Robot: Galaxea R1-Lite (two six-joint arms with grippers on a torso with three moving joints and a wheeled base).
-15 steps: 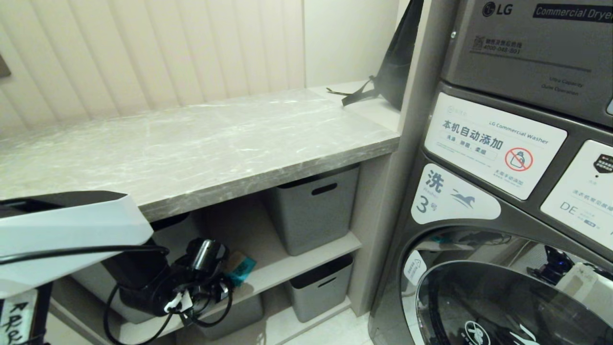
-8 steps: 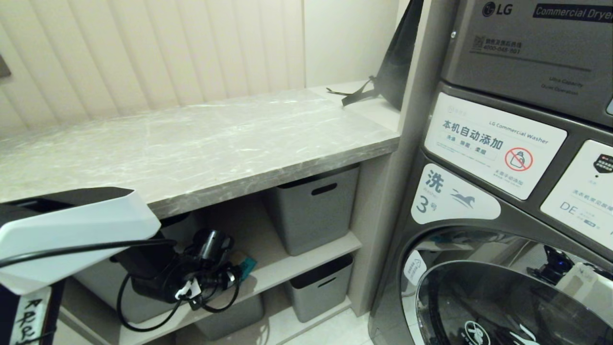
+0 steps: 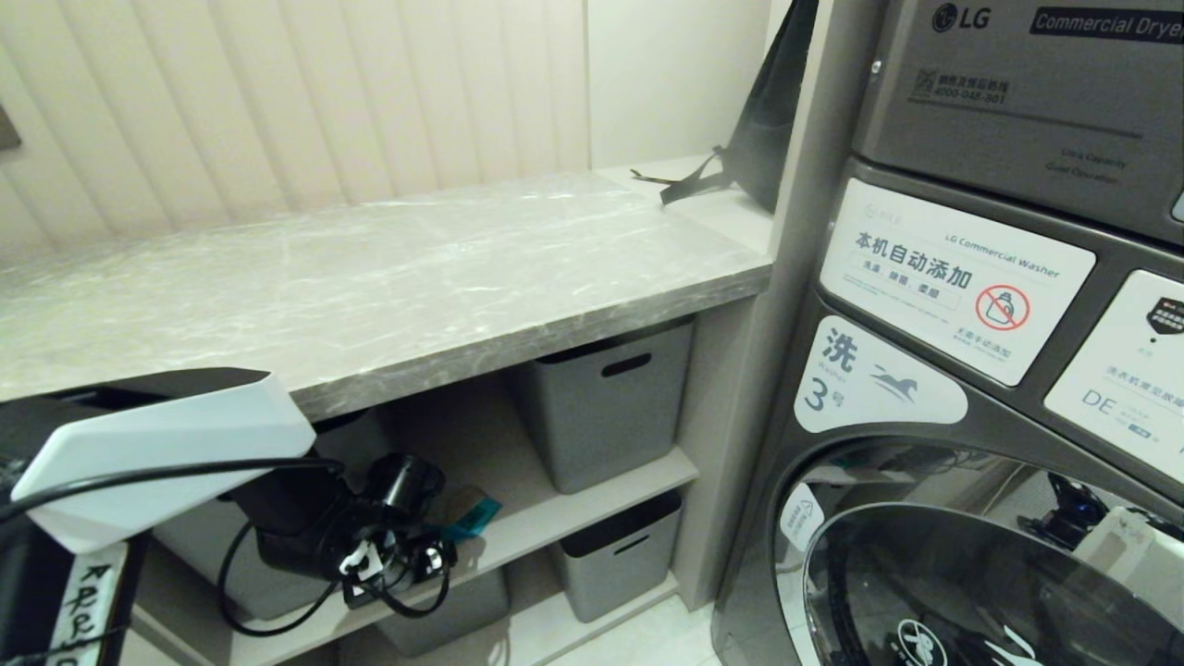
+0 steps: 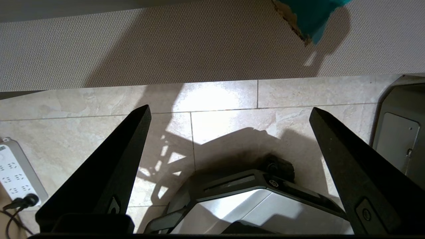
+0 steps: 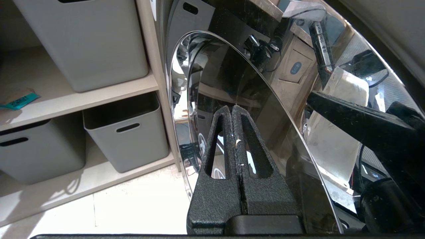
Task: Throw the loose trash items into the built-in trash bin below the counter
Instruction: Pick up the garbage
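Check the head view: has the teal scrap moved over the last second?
No. The teal scrap lies at the same spot on the shelf, left of the grey tub; only how much shows changes.

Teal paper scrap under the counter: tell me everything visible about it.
The teal paper scrap is small, flat and thin, teal with dark print on its face and a brown torn edge. It lies on the beige middle shelf under the counter, left of the upper grey tub. Nothing grips it: the left gripper, fingers wide open, is beside it. The right wrist view shows it lying flat.

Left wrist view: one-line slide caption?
Open left gripper above tiled floor, teal paper scrap lying on the shelf beyond its fingertips.
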